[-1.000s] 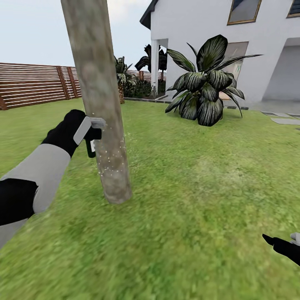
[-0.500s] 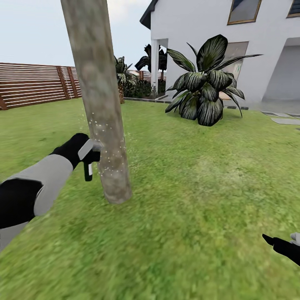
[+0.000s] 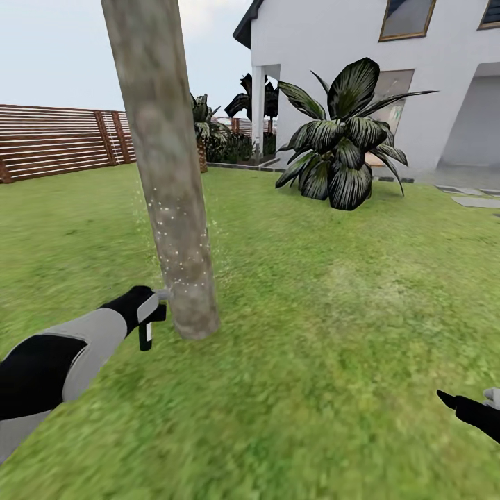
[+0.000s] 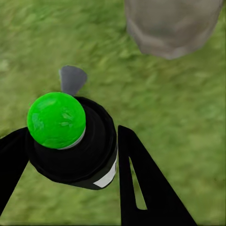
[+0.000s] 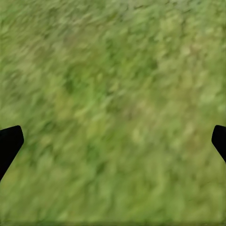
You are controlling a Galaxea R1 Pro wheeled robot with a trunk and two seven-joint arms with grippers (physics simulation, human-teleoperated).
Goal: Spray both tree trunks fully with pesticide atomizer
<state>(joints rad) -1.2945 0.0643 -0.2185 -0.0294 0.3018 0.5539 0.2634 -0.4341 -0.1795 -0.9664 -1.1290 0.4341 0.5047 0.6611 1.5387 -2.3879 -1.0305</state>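
A thick pale grey-brown tree trunk [image 3: 167, 160] rises from the lawn at the left of the head view, its base [image 4: 172, 26] also seen in the left wrist view. Whitish pesticide speckles [image 3: 177, 243] dot its lower part. My left gripper [image 3: 149, 316] is low beside the trunk's foot, shut on the pesticide atomizer [image 3: 146, 333], a small dark sprayer with its grey nozzle close to the bark. In the left wrist view the atomizer [image 4: 75, 141] shows a green cap between my black fingers [image 4: 146, 183]. My right gripper [image 3: 472, 410] hangs over grass at the lower right, its fingertips [image 5: 9, 143] wide apart.
A broad-leaved dark plant [image 3: 344, 139] stands before a white house [image 3: 389, 76] at the back right. A brown slatted fence [image 3: 55, 142] closes the lawn at the back left. Paving slabs [image 3: 476, 201] lie at the far right. Open grass [image 3: 326, 333] spreads right of the trunk.
My left arm has moved down along the trunk with the atomizer, from mid-height to near its foot. More speckles show higher on the bark. The right arm is still.
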